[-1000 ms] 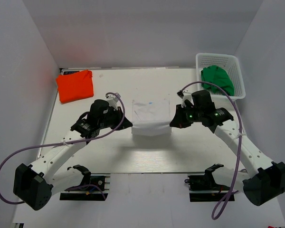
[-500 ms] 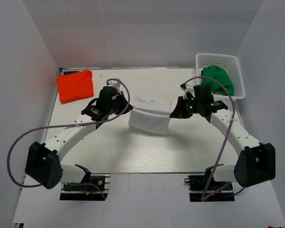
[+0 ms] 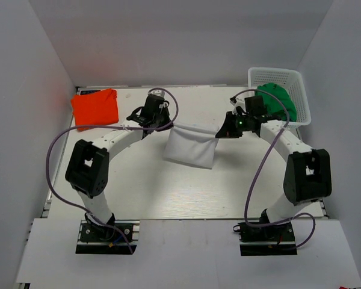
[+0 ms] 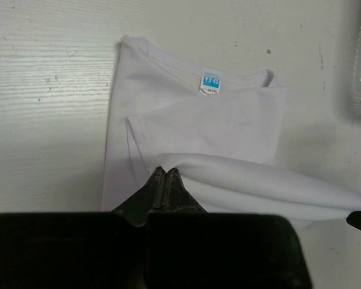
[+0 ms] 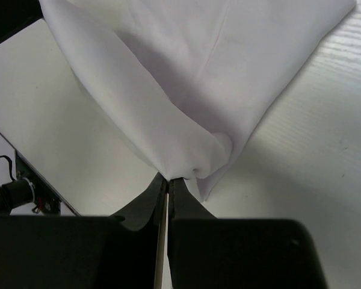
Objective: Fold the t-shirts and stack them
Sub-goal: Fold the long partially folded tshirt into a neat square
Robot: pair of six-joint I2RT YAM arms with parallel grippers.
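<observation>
- A white t-shirt (image 3: 191, 146) is being held up above the middle of the white table (image 3: 168, 192), stretched between the two arms, with its lower part hanging down in a soft sag.
- The left gripper (image 3: 163, 125) is being kept clamped on one corner of the cloth, and the right gripper (image 3: 219, 133) is clamped on the opposite corner; both sets of jaws are pressed fully together on the fabric.
- An orange t-shirt (image 3: 95, 108) is lying folded into a rough rectangle at the far left of the table, well apart from the white one.
- A green t-shirt (image 3: 277, 101) is lying crumpled inside a white plastic lattice basket (image 3: 301, 84) at the far right corner.
- In the left wrist view, the white t-shirt (image 4: 198, 144) is being shown with its neckline and a small blue label (image 4: 210, 82), details hidden from overhead; the pinched fold is rising from the dark fingertips (image 4: 162, 183).
- In the right wrist view, smooth draped folds of the white t-shirt (image 5: 186, 90) are being gathered into a point at the closed gripper (image 5: 168, 180), with the wood-grained tabletop visible beneath.
</observation>
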